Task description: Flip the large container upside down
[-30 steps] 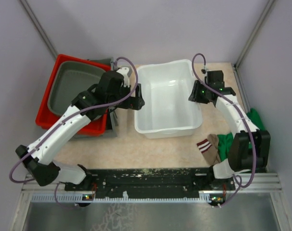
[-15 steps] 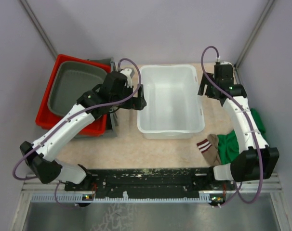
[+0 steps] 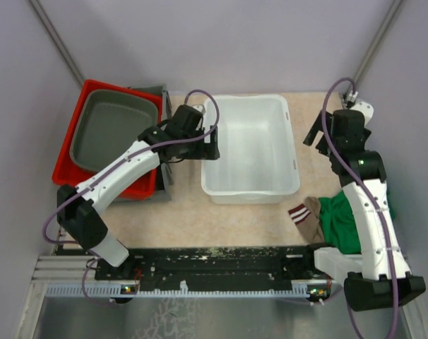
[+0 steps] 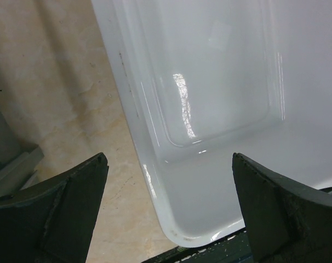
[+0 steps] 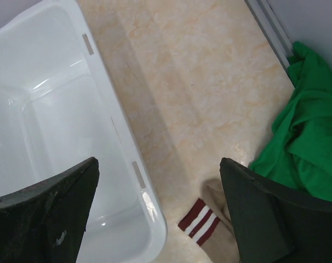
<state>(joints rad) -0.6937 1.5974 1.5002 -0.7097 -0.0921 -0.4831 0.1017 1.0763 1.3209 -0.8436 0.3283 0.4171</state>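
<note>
On the middle of the counter the large container stood upright, its open side to the ceiling and nothing in it. Compared with one second before, it had come to lie square to the counter edge, where earlier it sat a little skewed. The bigger change was on the right. The right pincer, which had been against the right wall of the container, had drawn back toward the far right corner and hung well apart from it. Its fingers were spread wide and held nothing. In its wrist view I saw bare counter and the container's side and rim between them, with the green cloth and the striped sock close by.

The left pincer had moved nearer along the left rim. It was also released, and the rim passed between its two fingers without being clamped (I could not tell whether one finger touched the plastic).

In my judgement the two-sided hold was given up, so the turn was not begun. The container needed a fresh grasp, probably by the left pincer on that rim, before it could be tipped over.
</note>
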